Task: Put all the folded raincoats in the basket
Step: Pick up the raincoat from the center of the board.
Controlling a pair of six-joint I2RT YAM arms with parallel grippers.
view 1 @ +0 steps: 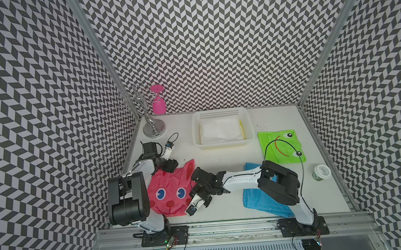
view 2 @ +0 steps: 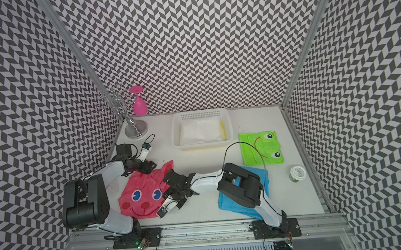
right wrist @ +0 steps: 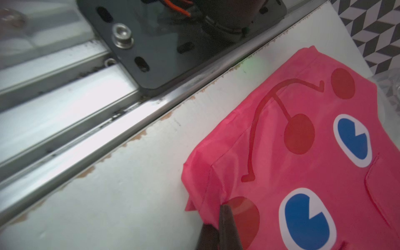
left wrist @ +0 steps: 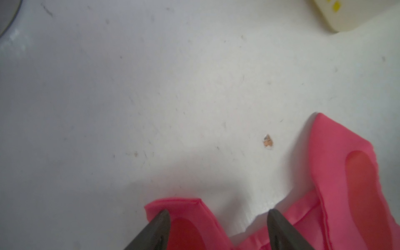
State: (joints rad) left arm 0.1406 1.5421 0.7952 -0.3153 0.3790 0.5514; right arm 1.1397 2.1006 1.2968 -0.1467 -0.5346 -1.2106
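A pink folded raincoat [view 1: 169, 193] [view 2: 143, 197] with a bunny face lies at the front left of the table. My right gripper [view 1: 190, 198] [right wrist: 225, 208] is shut on its right edge beside the red cheek spot, pinching a raised fold of the raincoat [right wrist: 303, 151]. At the raincoat's far edge my left gripper [view 1: 170, 169] [left wrist: 217, 213] stands open, its fingers straddling a folded-over ear, and the other ear [left wrist: 337, 168] lies flat beside it. The white basket [view 1: 222, 144] [view 2: 204, 145] sits at the back centre and holds a white folded item.
A green frog raincoat [view 1: 282, 146] lies right of the basket. A blue folded one [view 1: 257, 196] lies under my right arm. A lidded cup [view 1: 322, 172] stands at the right edge. A metal glass stand [view 1: 154, 130] with a pink glass [view 1: 158, 103] is back left.
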